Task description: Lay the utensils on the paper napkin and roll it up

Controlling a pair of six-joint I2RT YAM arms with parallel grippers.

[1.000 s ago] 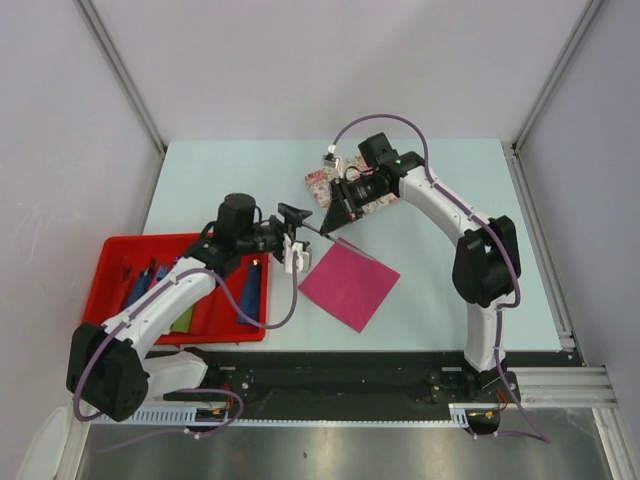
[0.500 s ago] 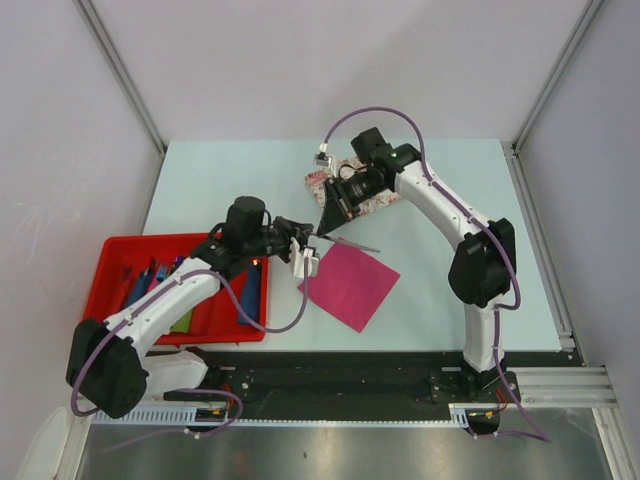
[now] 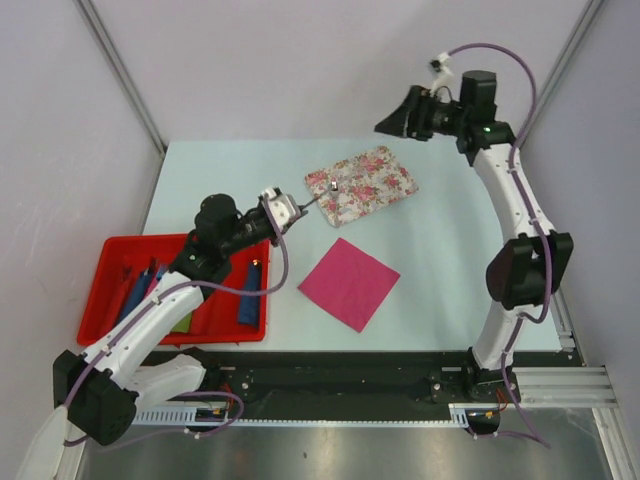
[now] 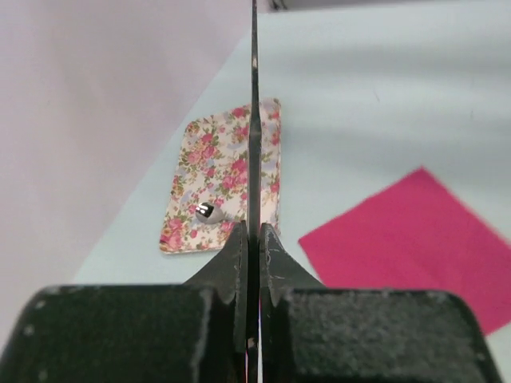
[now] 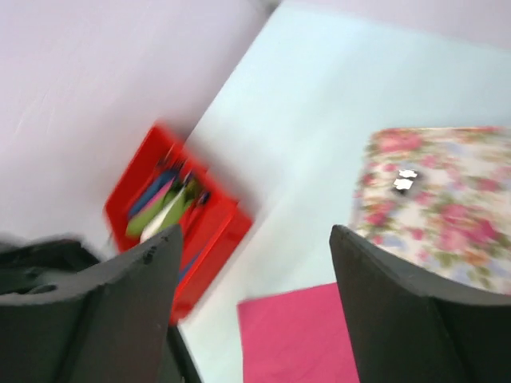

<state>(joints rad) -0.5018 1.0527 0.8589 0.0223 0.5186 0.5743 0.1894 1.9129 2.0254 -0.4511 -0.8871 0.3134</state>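
left tool (image 4: 254,239) clamped on a thin utensil (image 4: 254,120), likely the knife; it shows edge-on, so hard to tell. gripped at one end, presumably so it can be laid flat. long axis runs straight out from the tool, tip over the mat (image 4: 215,159). napkin (image 4: 407,239) lies flat on the counter (image 4: 383,104), ahead-right of that tool. right tool (image 5: 255,263) wide, empty.

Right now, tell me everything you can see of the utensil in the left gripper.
The utensil is a slim, dark grey metal strip. It is seen edge-on from the left wrist, so its type is unclear; possibly a knife. Its near end is clamped between the shut fingers of the left gripper, and the rest juts straight ahead, over the floral mat. From above it shows as a thin line reaching the mat's left end. Whether its tip touches the mat cannot be told.
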